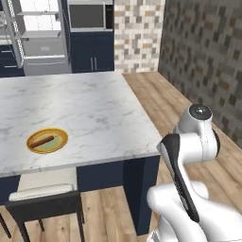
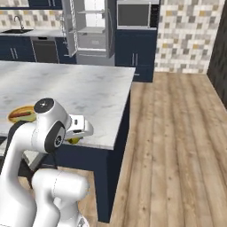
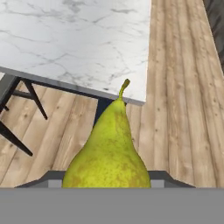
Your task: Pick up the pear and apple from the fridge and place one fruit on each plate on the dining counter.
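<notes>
The yellow-green pear stands stem-up between the fingers of my gripper, which is shut on it. In the right base view a bit of the pear peeks out under the white hand, just off the near edge of the dining counter. A plate with a yellow-orange rim, olive centre and red streak lies on the marble dining counter near its front edge; the plate is partly behind my arm. The fridge stands open at the back. The apple is out of view.
A dark chair with a pale seat is tucked under the counter's near side. Black chair legs stand below the counter edge. Wooden floor stretches to the right. A microwave sits above navy cabinets by the fridge.
</notes>
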You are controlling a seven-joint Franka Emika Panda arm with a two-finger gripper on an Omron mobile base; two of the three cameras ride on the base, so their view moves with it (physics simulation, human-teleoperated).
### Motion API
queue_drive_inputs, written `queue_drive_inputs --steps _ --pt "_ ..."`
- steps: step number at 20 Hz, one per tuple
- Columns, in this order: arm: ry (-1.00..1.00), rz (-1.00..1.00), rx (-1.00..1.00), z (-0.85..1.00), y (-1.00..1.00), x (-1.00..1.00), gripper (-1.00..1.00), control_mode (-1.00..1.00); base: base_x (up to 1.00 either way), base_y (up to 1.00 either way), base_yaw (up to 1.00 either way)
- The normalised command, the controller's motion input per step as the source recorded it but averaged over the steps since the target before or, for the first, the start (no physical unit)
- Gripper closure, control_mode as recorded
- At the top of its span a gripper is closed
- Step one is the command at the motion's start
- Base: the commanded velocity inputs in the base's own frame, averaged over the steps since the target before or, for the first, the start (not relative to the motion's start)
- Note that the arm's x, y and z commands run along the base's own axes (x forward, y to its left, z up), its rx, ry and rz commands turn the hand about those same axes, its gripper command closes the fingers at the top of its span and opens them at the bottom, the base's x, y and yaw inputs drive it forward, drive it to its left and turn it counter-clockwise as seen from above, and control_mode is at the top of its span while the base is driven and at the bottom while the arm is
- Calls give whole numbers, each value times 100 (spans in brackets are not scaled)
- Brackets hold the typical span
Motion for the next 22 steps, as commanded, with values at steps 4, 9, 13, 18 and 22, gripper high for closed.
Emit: queue_drive_inputs --steps 4,9,13,18,22 --pt "0 0 0 0 0 0 100 100 24 45 0" --pt "0 0 0 0 0 0 100 100 37 41 0" --pt "0 0 0 0 0 0 100 100 31 38 0" --pt "0 0 0 0 0 0 100 100 53 23 2" --pt "0 0 0 0 0 0 100 100 41 18 2"
